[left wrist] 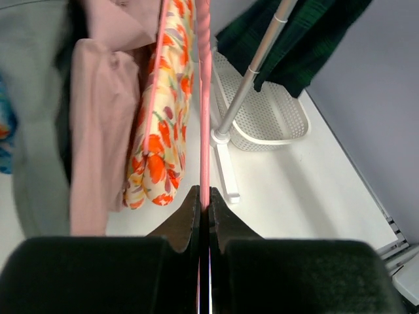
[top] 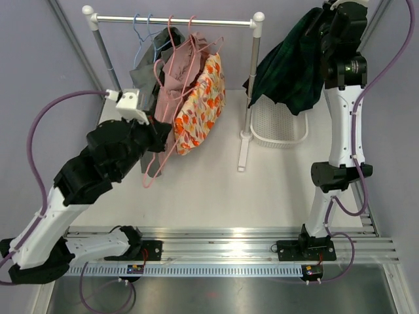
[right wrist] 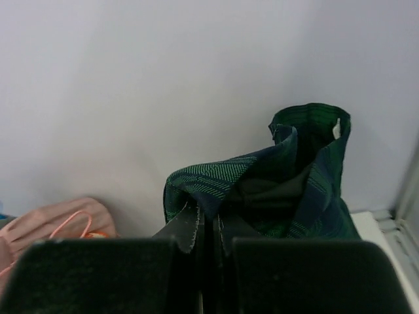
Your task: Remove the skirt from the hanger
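Note:
The dark green plaid skirt (top: pixel 288 69) hangs from my right gripper (top: pixel 325 26), high at the right end of the rack, above the white basket (top: pixel 278 127). In the right wrist view my right gripper (right wrist: pixel 208 219) is shut on a fold of the skirt (right wrist: pixel 275 183). My left gripper (top: pixel 160 131) is shut on the lower bar of a bare pink hanger (top: pixel 163 154) that is off the rail. In the left wrist view the gripper (left wrist: pixel 204 199) pinches the hanger's thin pink bar (left wrist: pixel 204 98).
The silver rail (top: pixel 173 21) carries a grey garment (top: pixel 147 69), a pink top (top: pixel 173 78), an orange floral garment (top: pixel 200 104) and blue hangers (top: pixel 141 33). The rack's right post (top: pixel 252 85) stands beside the basket. Grey walls close in on both sides.

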{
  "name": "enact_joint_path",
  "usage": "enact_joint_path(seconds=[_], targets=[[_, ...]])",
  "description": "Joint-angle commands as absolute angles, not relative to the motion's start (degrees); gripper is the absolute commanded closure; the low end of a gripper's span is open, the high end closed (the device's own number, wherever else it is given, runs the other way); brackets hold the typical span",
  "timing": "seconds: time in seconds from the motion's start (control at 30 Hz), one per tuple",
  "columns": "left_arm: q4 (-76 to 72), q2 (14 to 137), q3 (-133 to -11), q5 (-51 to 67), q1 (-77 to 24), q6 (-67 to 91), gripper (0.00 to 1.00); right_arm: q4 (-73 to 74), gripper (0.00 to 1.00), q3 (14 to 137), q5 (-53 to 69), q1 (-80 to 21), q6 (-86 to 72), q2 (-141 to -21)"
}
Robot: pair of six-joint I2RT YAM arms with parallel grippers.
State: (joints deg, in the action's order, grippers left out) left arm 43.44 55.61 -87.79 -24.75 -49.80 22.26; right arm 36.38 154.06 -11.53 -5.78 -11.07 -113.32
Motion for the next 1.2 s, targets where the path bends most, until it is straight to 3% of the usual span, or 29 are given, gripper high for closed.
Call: enact_joint_path(seconds=[0.0,0.33,0.4,0.47,0.6,0.8,0.97,1.17], targets=[[38.15,60.89,-92.71,-23.11,-51.15,20.22,1.0,25.49,1.0,154.88,-2.66,-5.8,-15.02,-116.27],[35.77,78.56,-107.83,-24.96,-51.33,17.76,1.0,17.21,1.0,113.74,-7.47,-5.45,-18.53,-111.27],[36.3,83.31,-113.27,-25.66,-51.24,16.97,1.0,24.59,0.38,112.51,-5.63,-5.01,-19.16,-114.15],[37.52,86.56,-117.57,-26.19,-50.98,16.18,1.0,27.15,0.01,109.27,-5.54,-5.01,-21.08,-114.0],[39.2,94.46,-128.3,-26.72,-48.96,14.68,1.0,18.56,0.01,87.7,-2.56,-5.01,-25.92,-101.65],[38.15,105.72,-141.67,-21.64,-43.0,14.85,1.0,12.92,0.01,69.64,5.89,-6.94,-29.97,-84.41],[31.56,111.52,-142.82,-12.42,-38.15,17.49,1.0,14.06,0.01,61.02,6.41,-10.45,-28.57,-71.93],[31.47,113.56,-140.74,-9.67,-38.23,18.54,1.0,18.1,0.0,59.15,5.71,-11.16,-26.72,-65.84]])
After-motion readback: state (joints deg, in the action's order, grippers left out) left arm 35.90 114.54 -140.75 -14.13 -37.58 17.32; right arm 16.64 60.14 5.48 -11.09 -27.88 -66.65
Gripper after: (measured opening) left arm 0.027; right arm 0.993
